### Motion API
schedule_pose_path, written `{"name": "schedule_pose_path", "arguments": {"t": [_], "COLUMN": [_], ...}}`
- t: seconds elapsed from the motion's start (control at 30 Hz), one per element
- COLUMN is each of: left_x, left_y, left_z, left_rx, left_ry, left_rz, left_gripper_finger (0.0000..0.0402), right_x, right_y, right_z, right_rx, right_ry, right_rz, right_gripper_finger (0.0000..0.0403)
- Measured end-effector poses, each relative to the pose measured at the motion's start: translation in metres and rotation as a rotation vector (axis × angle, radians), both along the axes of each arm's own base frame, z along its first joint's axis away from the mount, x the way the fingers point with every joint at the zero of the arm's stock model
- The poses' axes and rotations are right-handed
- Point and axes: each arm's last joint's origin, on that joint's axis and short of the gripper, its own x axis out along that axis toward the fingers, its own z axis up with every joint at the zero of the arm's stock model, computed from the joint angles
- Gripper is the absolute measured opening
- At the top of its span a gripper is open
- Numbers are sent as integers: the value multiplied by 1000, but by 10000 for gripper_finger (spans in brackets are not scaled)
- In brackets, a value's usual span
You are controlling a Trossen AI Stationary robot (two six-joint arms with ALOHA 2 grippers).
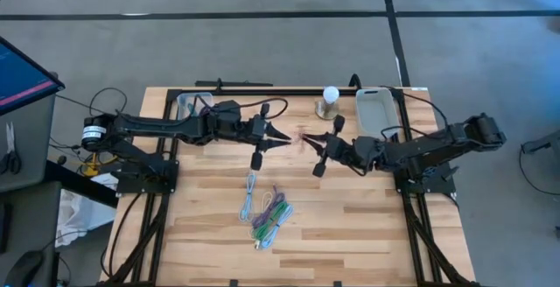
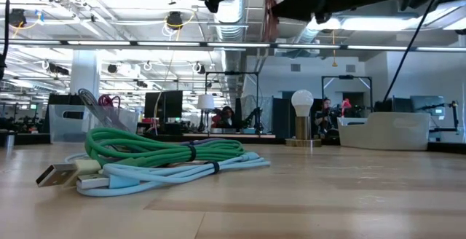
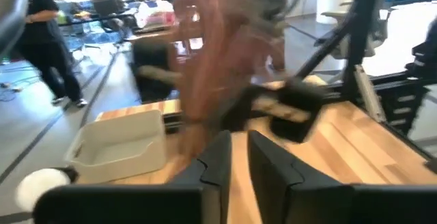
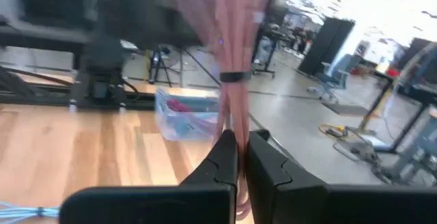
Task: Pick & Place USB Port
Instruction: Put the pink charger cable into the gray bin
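**Pink cable held in the right hand above the worktop**

High view: the left hand (image 1: 284,137) and right hand (image 1: 325,141) are brought tip to tip over the worktop (image 1: 350,226), the pink cable (image 1: 308,137) between them, seemingly for a handover. A green and blue cable bundle (image 1: 267,215) lies nearer.

Low view: the cable hangs roughly upright, clear of the worktop.

Left wrist view: narrowly parted fingers (image 3: 220,157) are seen; a grip cannot be told.

Right wrist view: the fingers (image 4: 225,152) are clamped on the cable's lower end, its long axis running away from them.

A pale, smooth wooden plank worktop (image 1: 350,226) is seen, with glossy rubbery-looking cables (image 2: 167,155) and a matt white plastic tray (image 1: 378,110).
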Motion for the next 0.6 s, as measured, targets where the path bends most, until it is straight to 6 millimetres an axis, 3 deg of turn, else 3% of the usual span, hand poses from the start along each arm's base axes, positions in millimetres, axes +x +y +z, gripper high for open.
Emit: {"name": "schedule_pose_path", "arguments": {"t": [0.33,0.47,0.6], "left_x": [2,1,0], "left_y": [-1,3,7], "left_z": [-2,-3,-8], "left_rx": [4,5,0], "left_ry": [0,12,62], "left_rz": [3,17,50], "left_gripper_finger": [202,225,224], "right_x": [5,-3,-14], "right_y": [-9,-14,-20], "right_z": [-6,0,3], "right_rx": [-4,-43,-44], "right_ry": [3,34,97], "right_rz": [-75,-188,-269], "right_gripper_finger": [0,0,0]}}
